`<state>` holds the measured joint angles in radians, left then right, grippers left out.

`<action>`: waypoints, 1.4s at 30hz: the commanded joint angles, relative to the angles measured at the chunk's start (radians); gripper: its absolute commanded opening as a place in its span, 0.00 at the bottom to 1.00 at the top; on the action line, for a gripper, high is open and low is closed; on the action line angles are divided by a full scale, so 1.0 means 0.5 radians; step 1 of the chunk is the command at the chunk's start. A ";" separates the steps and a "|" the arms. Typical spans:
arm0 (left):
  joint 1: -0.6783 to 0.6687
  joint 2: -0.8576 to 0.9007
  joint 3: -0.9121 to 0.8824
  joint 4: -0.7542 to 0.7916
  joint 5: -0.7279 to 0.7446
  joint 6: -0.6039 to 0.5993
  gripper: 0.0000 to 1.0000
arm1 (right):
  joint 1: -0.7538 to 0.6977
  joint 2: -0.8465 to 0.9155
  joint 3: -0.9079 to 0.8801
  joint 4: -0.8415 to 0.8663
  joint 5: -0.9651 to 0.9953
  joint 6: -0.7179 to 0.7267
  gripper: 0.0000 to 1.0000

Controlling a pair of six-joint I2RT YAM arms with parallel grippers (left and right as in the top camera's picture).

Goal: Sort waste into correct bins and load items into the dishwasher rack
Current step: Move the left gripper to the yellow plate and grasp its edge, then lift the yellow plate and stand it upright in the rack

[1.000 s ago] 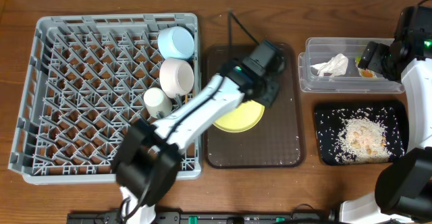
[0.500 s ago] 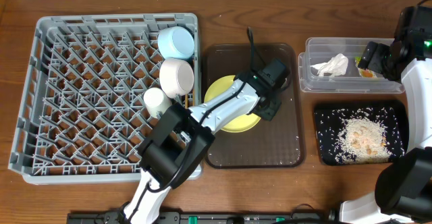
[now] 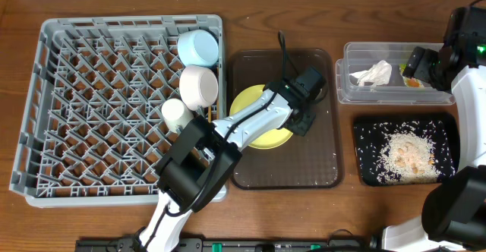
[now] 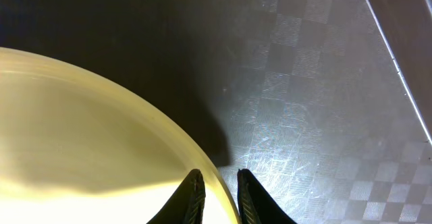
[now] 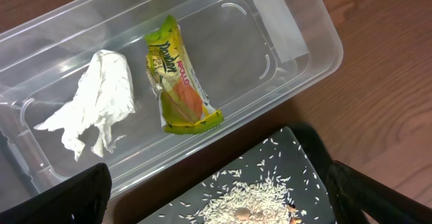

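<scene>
Wooden tabletop [image 3: 364, 9] scene. Round yellow plate [image 3: 244, 104] lying on dark brown serving tray [image 3: 319, 161]; left gripper [image 4: 221, 196] astride its rim. Step in hand: loading plate. Next move calling for slip-free lift, then slotting between pegs of large grey plastic dishwasher rack [image 3: 99, 92]. Right gripper [image 3: 420, 64] hanging spread wide above clear plastic tub [image 3: 380, 99].

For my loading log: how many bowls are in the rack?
2: light blue bowl at the rack's far right corner, white bowl beside it; none seems hidden.
</scene>
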<state>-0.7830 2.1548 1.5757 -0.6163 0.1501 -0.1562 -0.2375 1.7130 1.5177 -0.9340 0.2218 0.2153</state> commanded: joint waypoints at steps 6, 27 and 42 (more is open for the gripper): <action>-0.001 0.030 -0.058 0.002 -0.026 0.014 0.21 | -0.012 -0.040 0.035 -0.002 0.027 -0.023 0.99; 0.139 -0.639 -0.005 -0.029 0.017 0.011 0.06 | -0.012 -0.040 0.035 -0.002 0.027 -0.022 0.99; 1.567 -1.365 -0.027 -0.816 1.521 -0.587 0.06 | -0.012 -0.040 0.035 -0.002 0.027 -0.023 0.99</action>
<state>-0.1024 1.4502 1.5730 -0.9562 0.6727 -0.3977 -0.2375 1.7130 1.5177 -0.9333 0.2218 0.2153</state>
